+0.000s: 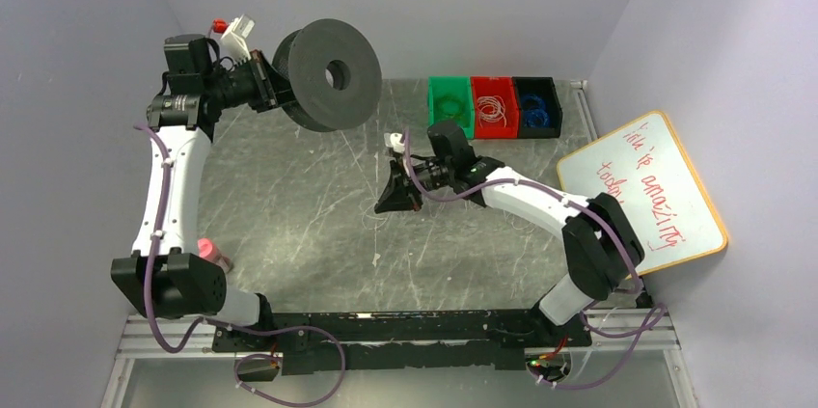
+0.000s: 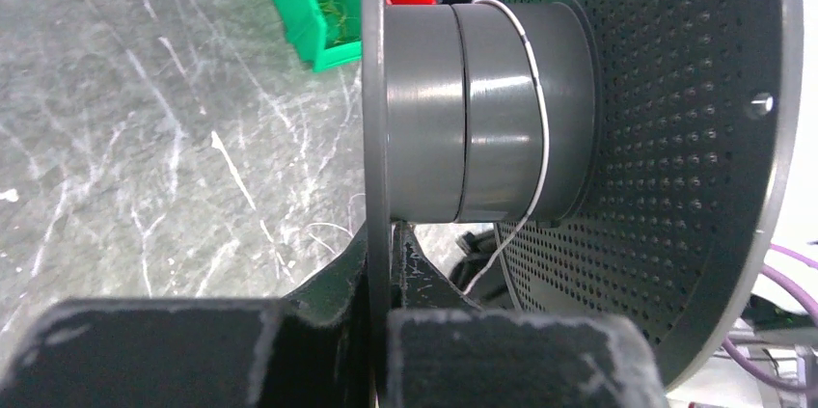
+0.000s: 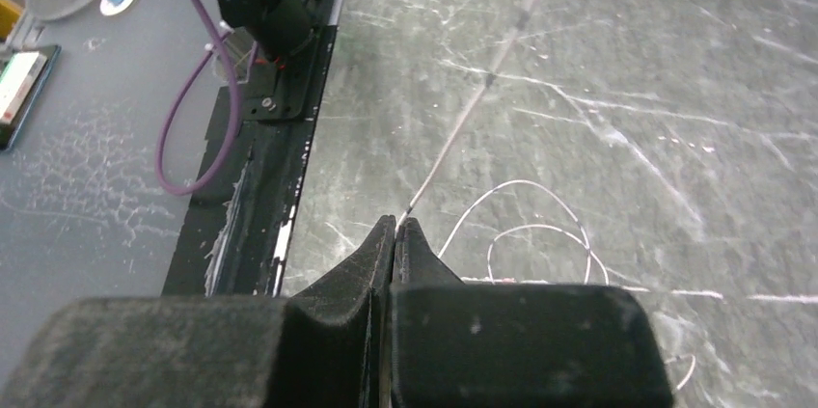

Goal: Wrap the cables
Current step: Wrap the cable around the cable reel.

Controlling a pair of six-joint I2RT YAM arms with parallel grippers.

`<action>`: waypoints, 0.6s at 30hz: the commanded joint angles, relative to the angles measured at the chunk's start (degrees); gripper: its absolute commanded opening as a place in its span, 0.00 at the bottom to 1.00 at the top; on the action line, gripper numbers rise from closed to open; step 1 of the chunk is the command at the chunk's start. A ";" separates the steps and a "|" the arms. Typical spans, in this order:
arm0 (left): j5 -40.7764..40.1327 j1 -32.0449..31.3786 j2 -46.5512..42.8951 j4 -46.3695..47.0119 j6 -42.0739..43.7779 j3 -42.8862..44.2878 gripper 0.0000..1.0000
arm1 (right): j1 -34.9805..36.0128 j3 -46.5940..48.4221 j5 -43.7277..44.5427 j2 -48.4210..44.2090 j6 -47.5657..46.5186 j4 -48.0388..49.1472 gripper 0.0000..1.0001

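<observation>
The right claw [image 3: 396, 227] pinches the cable [image 3: 479, 97] on the near side of the spool [image 1: 326, 74], whose flange the left claw [image 2: 380, 239] clamps. Hold the strand taut, laying turns side by side on the hub.

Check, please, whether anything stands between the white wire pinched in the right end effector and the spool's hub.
Nothing visible does: the wire runs taut from the right end effector toward the hub, where one turn lies.

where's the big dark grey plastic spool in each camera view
top external: big dark grey plastic spool upper left of centre
left wrist: fills centre and right
right wrist: not in it
shared landmark: scratched grey table, in all three
</observation>
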 commanded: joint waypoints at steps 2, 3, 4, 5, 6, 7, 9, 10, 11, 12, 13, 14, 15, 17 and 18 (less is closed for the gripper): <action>8.91 0.41 -3.77 7.73 -3.43 1.75 0.02 | -1.16 -1.75 0.28 1.01 4.46 5.90 0.01; 9.84 0.41 -3.99 8.66 -4.00 2.02 0.02 | -1.16 -1.71 0.52 1.33 4.69 6.09 0.01; 10.49 0.41 -4.12 9.19 -4.42 2.28 0.02 | -1.17 -1.61 0.91 1.70 5.05 6.22 0.02; 10.89 0.43 -4.32 9.52 -4.77 2.69 0.02 | -1.20 -1.56 1.40 2.12 5.55 6.53 0.01; 11.29 0.41 -4.53 9.60 -4.97 3.13 0.02 | -1.39 -1.58 1.67 2.44 5.94 6.88 0.01; 11.52 0.43 -4.61 9.43 -5.05 3.64 0.02 | -1.63 -1.67 1.73 2.69 6.62 7.51 0.01; 11.84 0.43 -4.99 8.89 -5.01 4.47 0.02 | -2.75 -2.02 1.00 3.26 8.69 9.21 0.00; 11.96 0.41 -5.20 8.61 -4.83 4.74 0.02 | -3.47 -2.16 0.13 3.65 10.01 10.24 0.00; 12.07 0.41 -5.55 8.52 -4.75 4.86 0.02 | -4.16 -2.21 -0.71 4.08 11.68 11.06 0.00; 12.26 0.41 -5.71 8.41 -4.79 5.02 0.02 | -4.82 -2.21 -1.55 4.46 12.94 11.68 0.00; 12.56 0.41 -5.89 8.43 -4.98 5.13 0.02 | -5.40 -2.15 -2.10 4.79 13.38 11.71 0.00; 12.80 0.41 -6.03 8.47 -5.15 5.28 0.02 | -5.79 -2.05 -2.72 5.13 13.44 11.58 0.00; 13.00 0.41 -6.11 8.41 -5.35 5.53 0.02 | -6.10 -2.00 -3.52 5.43 13.17 11.15 0.00; 13.11 0.41 -6.29 8.39 -5.64 6.14 0.02 | -6.08 -1.43 -3.55 5.97 11.69 8.74 0.00; 13.00 0.41 -6.38 8.32 -5.71 6.55 0.02 | -6.03 -1.30 -2.73 6.16 11.62 8.41 0.00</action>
